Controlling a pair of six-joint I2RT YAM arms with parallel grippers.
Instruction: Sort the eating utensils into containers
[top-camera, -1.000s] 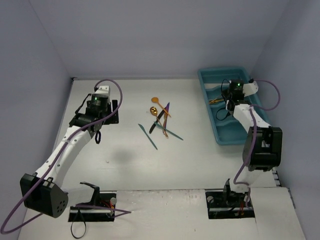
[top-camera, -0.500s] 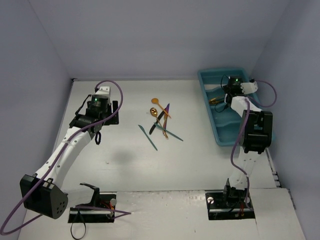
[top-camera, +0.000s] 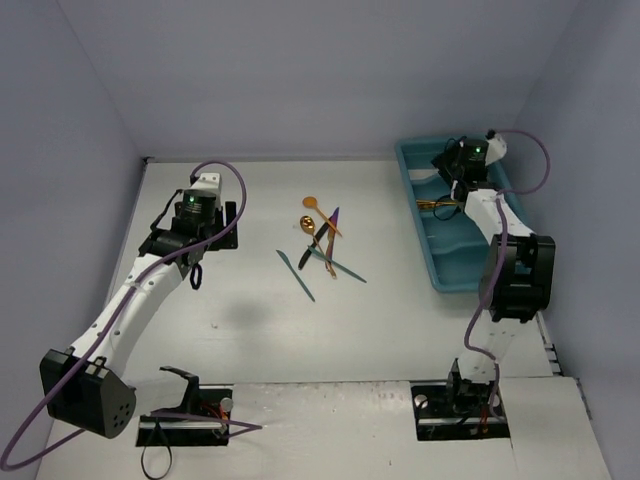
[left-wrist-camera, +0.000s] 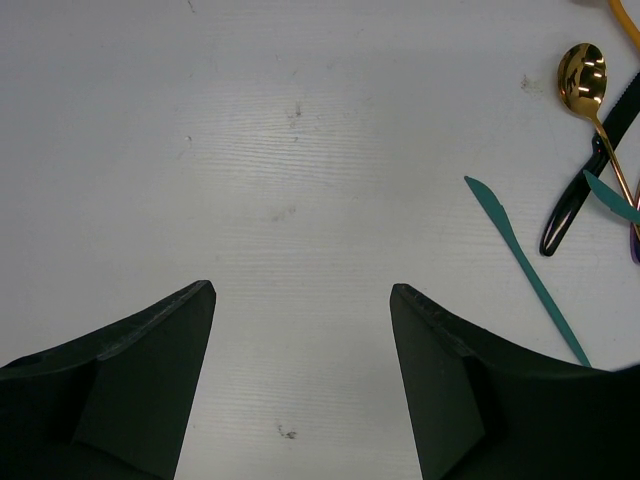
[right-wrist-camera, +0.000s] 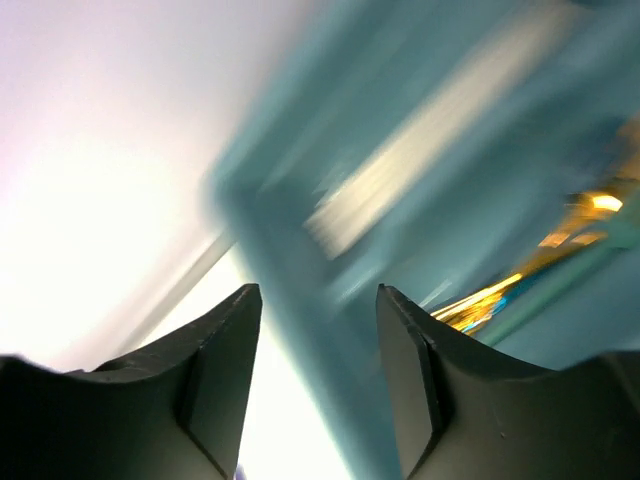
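Utensils (top-camera: 322, 240) heaped at centre of table (top-camera: 250, 310); 1 gold piece (top-camera: 437, 204) in tray (top-camera: 455, 265), far right. Likely light, stiff, slick, flat-lying: pinch teal knife (left-wrist-camera: 525, 270) mid-handle. Left gripper (left-wrist-camera: 300, 290) wide open, empty, left of heap. Right gripper (right-wrist-camera: 318, 290) parted, apparently empty, over tray.

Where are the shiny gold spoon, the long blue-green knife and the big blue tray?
gold spoon (left-wrist-camera: 583, 75): left wrist view, on its bowl.
long teal knife (left-wrist-camera: 525, 268): left wrist view, middle of its length.
tray (top-camera: 414, 200): top external view, on its left rim.
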